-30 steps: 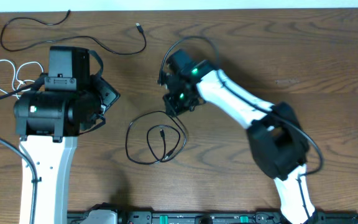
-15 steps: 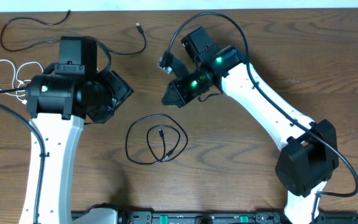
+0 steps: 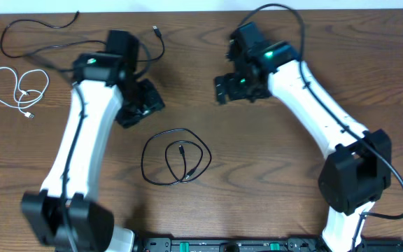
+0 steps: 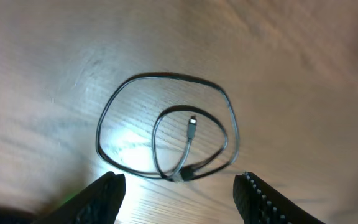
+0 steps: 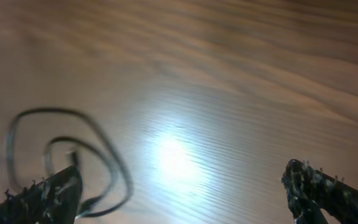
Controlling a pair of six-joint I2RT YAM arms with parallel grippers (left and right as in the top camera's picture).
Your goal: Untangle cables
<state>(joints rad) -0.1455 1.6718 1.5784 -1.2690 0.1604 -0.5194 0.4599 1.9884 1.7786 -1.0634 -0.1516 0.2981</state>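
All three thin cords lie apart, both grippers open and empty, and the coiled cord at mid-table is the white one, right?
No: the coiled thin cord at mid-table is black, as the overhead view shows; the thin white cord lies by the wooden table's left edge. The rest holds.

table [image 3: 257, 175]: brown wood, grained, slight sheen | coiled black cable [image 4: 166, 76]: smooth, matt

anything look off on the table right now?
Nothing stands out. The white cable, the long black cable and the coiled black cable lie apart from one another. The left hand and right hand are open and empty.
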